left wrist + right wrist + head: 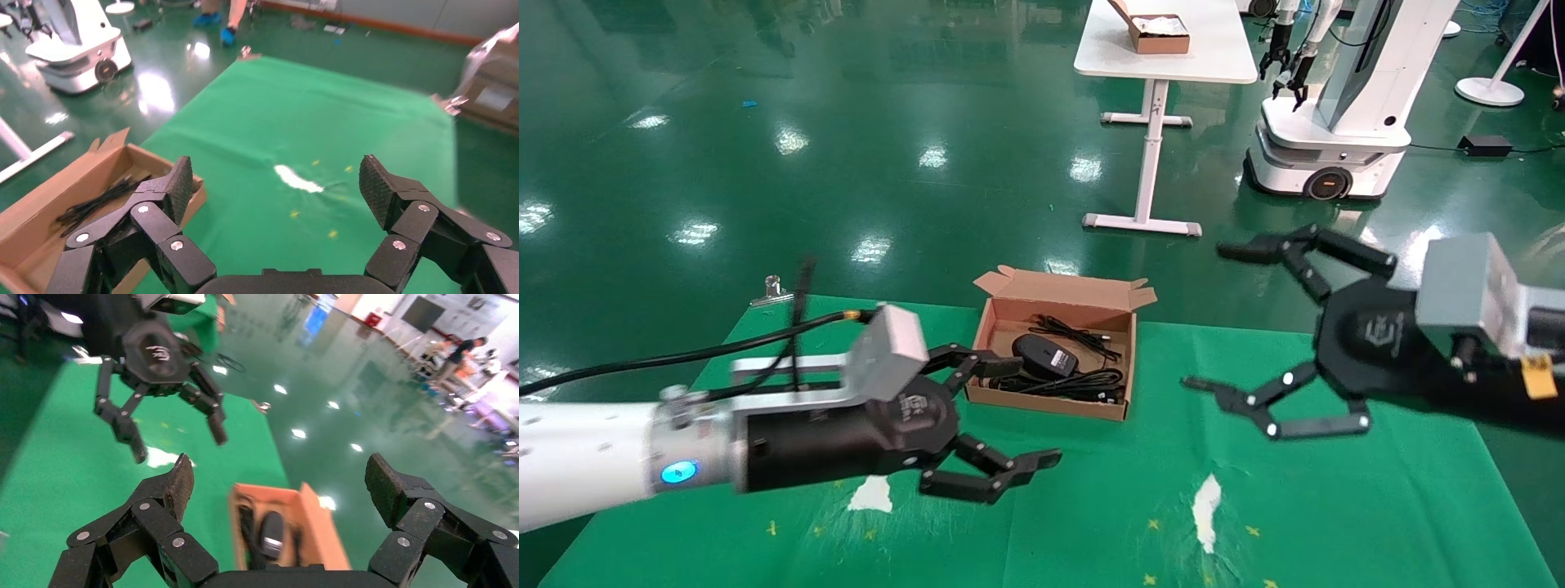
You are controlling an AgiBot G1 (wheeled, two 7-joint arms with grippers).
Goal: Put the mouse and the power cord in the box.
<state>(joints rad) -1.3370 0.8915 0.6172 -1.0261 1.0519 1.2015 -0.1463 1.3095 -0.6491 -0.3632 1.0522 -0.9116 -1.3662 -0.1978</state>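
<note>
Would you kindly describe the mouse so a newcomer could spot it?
On the green cloth sits a shallow brown cardboard box. Inside, atop thick black cable loops, lies the black oval mouse, the only solid rounded lump, showing a pale label.

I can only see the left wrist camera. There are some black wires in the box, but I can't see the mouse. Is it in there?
Observer: Yes. In the head view the mouse lies inside the box, with its pale label showing.
Operator: Is the fat power cord in there too?
Observer: Yes, the power cord lies bundled in the box, right next to the mouse on the side nearer the robot.
Operator: Where's the other pincer?
Observer: The right pincer hangs open over the green cloth, to the right of the box, holding nothing.
</note>
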